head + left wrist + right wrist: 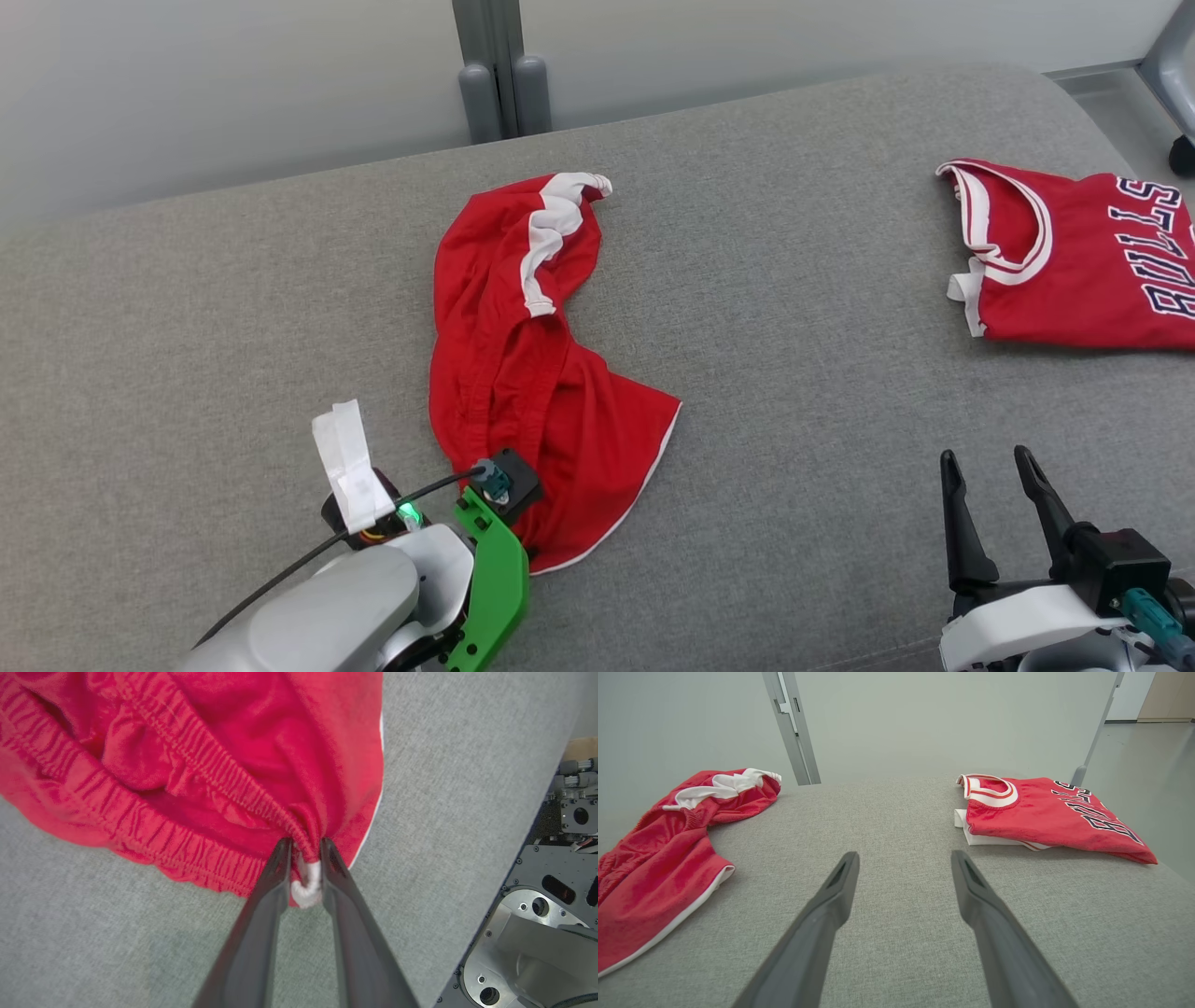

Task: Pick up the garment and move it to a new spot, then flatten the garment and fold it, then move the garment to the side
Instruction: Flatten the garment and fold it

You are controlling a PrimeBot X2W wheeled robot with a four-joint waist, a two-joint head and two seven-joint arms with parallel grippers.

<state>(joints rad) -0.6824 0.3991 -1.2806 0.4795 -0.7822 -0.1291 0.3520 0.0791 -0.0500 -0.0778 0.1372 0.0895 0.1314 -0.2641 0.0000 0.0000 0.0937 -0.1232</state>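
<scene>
Two red garments: shorts (523, 373) and one jersey (1074, 261).

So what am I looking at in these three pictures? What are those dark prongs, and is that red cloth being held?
It is a two-armed robot working over a grey padded surface. One picture looks down from its head; the other two come from cameras on its wrists, looking along the dark fingers. Each finger pair is an end effector. The left end effector has closed on the waistband corner of the crumpled red shorts, pinching a white bit of cloth. The right end effector hangs open above the surface, holding nothing. A folded red Bulls jersey lies off to the right.
</scene>
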